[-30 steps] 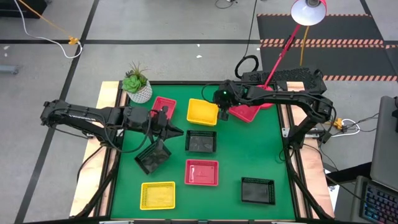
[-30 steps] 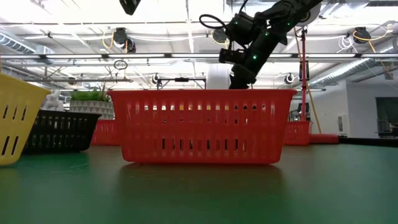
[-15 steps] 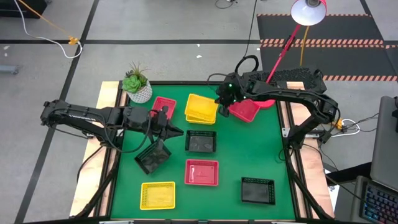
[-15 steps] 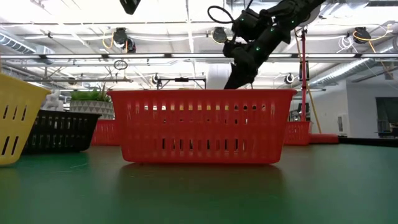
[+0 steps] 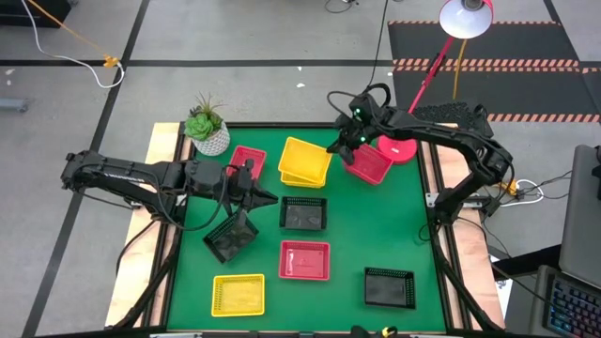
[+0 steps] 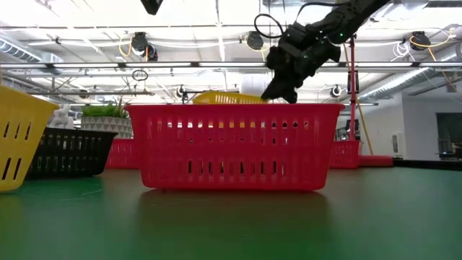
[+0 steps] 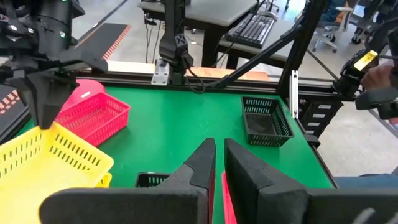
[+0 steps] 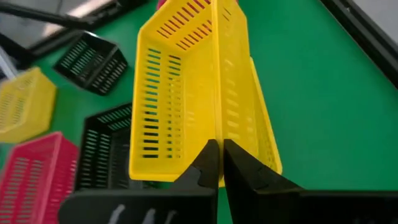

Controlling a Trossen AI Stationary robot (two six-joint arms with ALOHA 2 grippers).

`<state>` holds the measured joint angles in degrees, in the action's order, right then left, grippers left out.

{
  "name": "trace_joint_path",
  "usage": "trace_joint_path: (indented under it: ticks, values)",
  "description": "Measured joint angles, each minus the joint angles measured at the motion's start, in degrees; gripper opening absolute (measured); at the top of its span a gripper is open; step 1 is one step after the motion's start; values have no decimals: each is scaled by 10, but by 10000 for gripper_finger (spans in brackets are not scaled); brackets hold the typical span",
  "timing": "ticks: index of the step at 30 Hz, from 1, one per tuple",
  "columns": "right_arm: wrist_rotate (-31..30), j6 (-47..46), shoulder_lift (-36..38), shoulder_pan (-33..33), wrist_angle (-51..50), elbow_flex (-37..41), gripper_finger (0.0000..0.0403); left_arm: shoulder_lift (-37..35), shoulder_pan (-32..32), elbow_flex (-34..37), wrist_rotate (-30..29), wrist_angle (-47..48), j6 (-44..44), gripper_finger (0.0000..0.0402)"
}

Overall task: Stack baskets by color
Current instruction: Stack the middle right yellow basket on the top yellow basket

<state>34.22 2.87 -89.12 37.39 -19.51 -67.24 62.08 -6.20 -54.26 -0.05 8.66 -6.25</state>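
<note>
My right gripper (image 5: 334, 148) is at the table's far side, shut on a yellow basket (image 5: 305, 158) that it holds tilted over a second yellow basket (image 5: 293, 181). I cannot tell whether the two touch. A red basket (image 5: 368, 164) sits just right of them. My left gripper (image 5: 272, 199) hovers left of centre, shut to a narrow slit with nothing in it. It is above and beside a black basket (image 5: 231, 237). Another black basket (image 5: 303, 212) lies flat in front of it. My right gripper pinches the yellow basket's perforated right-hand wall at its rim (image 8: 217, 134), one finger inside the basket and one outside. The fingers slant down from the table's right. The basket is tipped, and the lower yellow basket (image 8: 266, 146) lies under it.
A red basket (image 5: 246, 160) sits at the far left by the white plant pot (image 5: 208, 134). Along the near side are a red basket (image 5: 304, 260), a yellow one (image 5: 238, 294) and a black one (image 5: 389, 287). The red lamp's base (image 5: 402, 150) stands at the far right.
My right gripper has risen a little and rolled its wrist. The upper yellow basket, which lay flat and nested, has lifted and tipped up off the lower one. The lower basket stayed in place and now shows beneath.
</note>
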Motion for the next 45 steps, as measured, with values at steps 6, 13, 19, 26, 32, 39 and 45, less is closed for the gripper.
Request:
trace_joint_path:
  ticks: [6, 13, 19, 26, 32, 39, 45]
  values:
    - [19, -10, -12, 4, -28, -36, 2, 0, 0, 0, 0, -19, 0, 35]
    - [68, 17, -49, 18, -64, -46, 2, 0, 0, 0, 0, -29, 0, 35]
    - [88, 26, -72, 35, -62, -46, 2, 0, 0, 0, 0, -29, -2, 35]
    - [110, 32, -89, 43, -60, -46, 2, 0, 0, 0, 0, -29, -1, 35]
    - [111, 39, -118, 43, -56, -47, 2, 0, 0, 0, 0, -29, -1, 35]
    - [111, 43, -121, 45, -60, -47, 2, 0, 0, 0, 0, -29, 0, 35]
    - [108, 57, -121, 50, -75, -47, 3, 0, 0, 0, 0, -29, 1, 35]
